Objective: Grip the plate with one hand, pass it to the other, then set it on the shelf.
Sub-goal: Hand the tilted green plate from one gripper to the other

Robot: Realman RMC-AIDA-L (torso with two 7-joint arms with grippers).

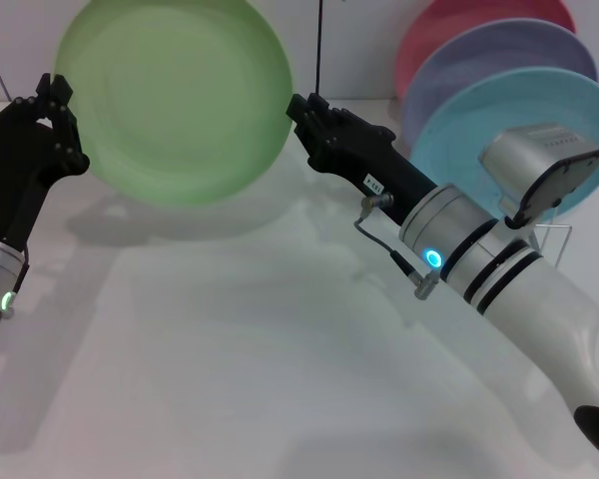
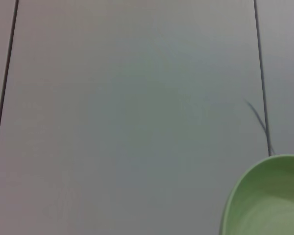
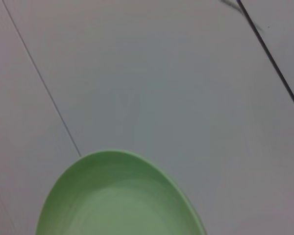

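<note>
We see the plate (image 1: 175, 95), round and light green with a shallow raised rim, held up off the surface and tipped so its inner face turns toward us. Its left edge meets the fingers (image 1: 55, 100) of the left gripper (image 1: 52, 108), the black one on the green-lit arm. Its right edge lies at the tip of the right gripper (image 1: 301, 108), the black one on the blue-lit arm; we cannot tell whether that one grips it. In both wrist views the plate's rim curves against a pale wall. The shelf (image 1: 551, 238) shows only as thin silver wire at far right.
</note>
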